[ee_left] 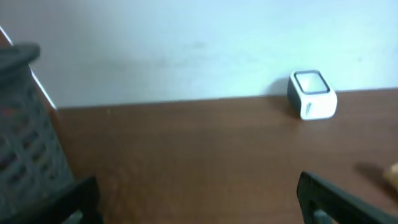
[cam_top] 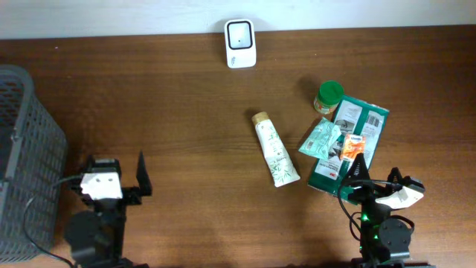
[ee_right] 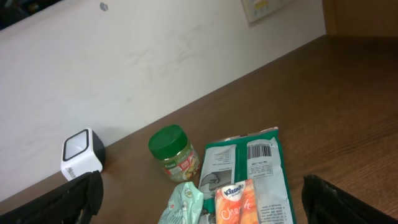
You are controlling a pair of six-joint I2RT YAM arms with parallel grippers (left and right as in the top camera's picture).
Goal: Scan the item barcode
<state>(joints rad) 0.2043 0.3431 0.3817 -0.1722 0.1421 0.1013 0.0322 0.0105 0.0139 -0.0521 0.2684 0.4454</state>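
A white scanner (cam_top: 240,44) stands at the table's far edge by the wall, also in the left wrist view (ee_left: 312,94) and the right wrist view (ee_right: 81,154). The items lie on the right: a cream tube (cam_top: 275,149), a green-lidded jar (cam_top: 328,97) (ee_right: 173,153), and a green packet (cam_top: 349,145) (ee_right: 258,174) with its barcode facing up. On the packet rest an orange tissue pack (ee_right: 236,202) and a mint sachet (ee_right: 183,205). My right gripper (cam_top: 375,177) (ee_right: 202,199) is open over the packet's near end. My left gripper (cam_top: 115,173) (ee_left: 196,193) is open over bare wood at the front left.
A grey slatted basket (cam_top: 26,156) (ee_left: 25,137) stands at the left edge, close beside my left gripper. The brown table (cam_top: 186,119) ends at a white wall behind the scanner.
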